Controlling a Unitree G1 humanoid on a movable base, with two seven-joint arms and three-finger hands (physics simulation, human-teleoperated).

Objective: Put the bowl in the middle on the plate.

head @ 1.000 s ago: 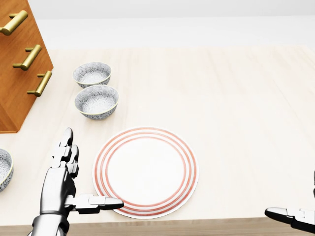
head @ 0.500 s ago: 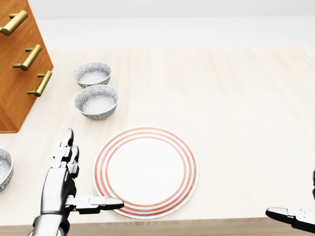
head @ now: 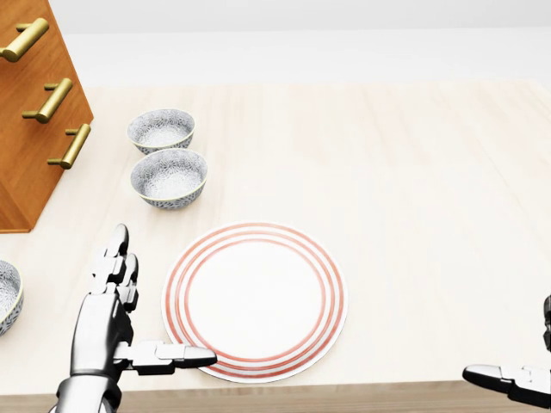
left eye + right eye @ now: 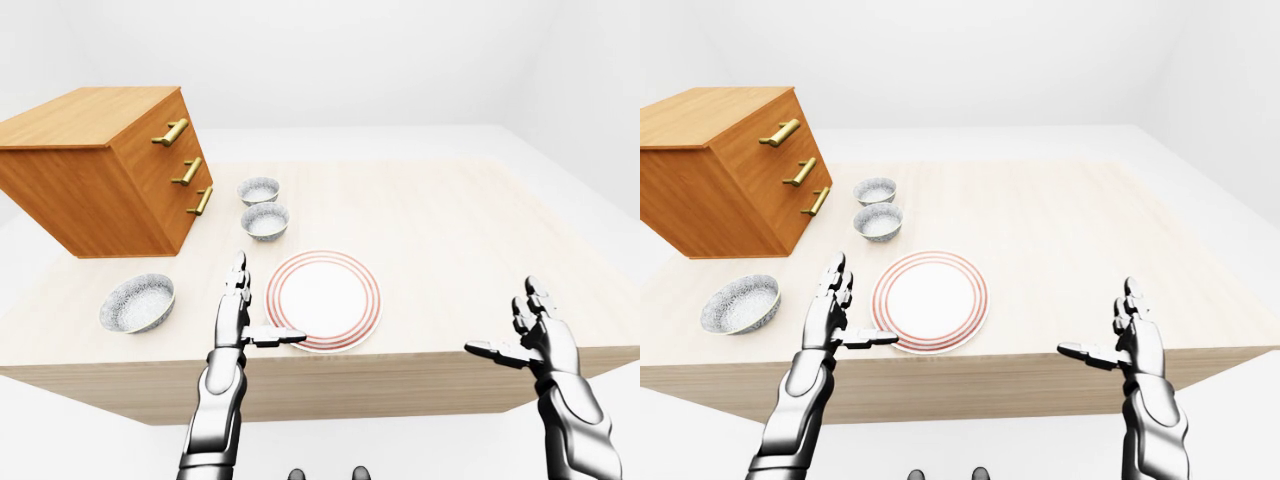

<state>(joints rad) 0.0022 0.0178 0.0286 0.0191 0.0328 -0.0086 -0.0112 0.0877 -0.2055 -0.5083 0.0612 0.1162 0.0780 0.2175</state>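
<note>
Three patterned grey bowls stand on the pale wooden table. The middle bowl (image 3: 169,177) sits between a smaller bowl (image 3: 161,130) above it and a wider bowl (image 4: 137,302) at the left in the left-eye view. Below the middle bowl lies a white plate (image 3: 255,301) with red rings, with nothing on it. My left hand (image 3: 148,308) is open just left of the plate, fingers pointing up the view, thumb tip at the plate's rim. My right hand (image 4: 505,322) is open off the table's near right corner, holding nothing.
A wooden drawer cabinet (image 4: 100,170) with brass handles (image 3: 53,101) stands at the left, close to the two upper bowls. The table's near edge (image 4: 400,365) runs just under the plate and both hands.
</note>
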